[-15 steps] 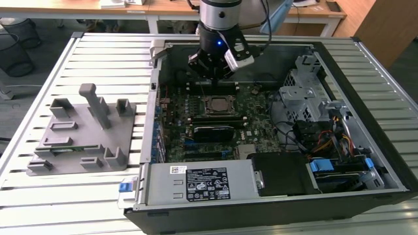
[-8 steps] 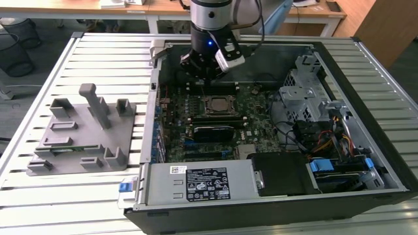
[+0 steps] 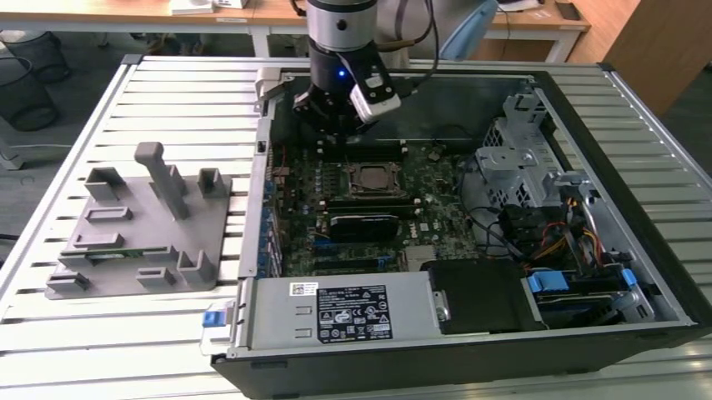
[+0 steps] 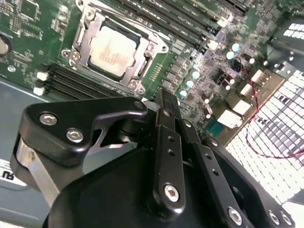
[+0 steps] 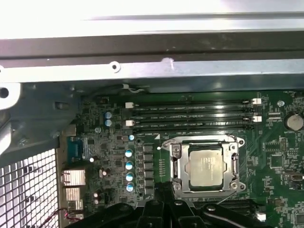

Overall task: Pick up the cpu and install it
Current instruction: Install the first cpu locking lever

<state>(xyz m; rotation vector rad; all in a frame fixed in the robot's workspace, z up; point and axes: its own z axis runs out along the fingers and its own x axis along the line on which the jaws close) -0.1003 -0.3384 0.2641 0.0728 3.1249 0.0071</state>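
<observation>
Second wrist view had the cpu (image 4: 114,51) seated in its socket (image 4: 80,21), apart from the clenched, empty gripper (image 4: 164,97)

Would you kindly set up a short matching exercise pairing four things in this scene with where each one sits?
Things:
1. cpu
2. gripper
3. grey fixture block
4. power supply

Places:
A. on the slatted table, outside the case
B. over the motherboard's far side
C. along the case's near edge
D. in the socket frame

Pairs: 1-D, 2-B, 3-A, 4-C
</observation>
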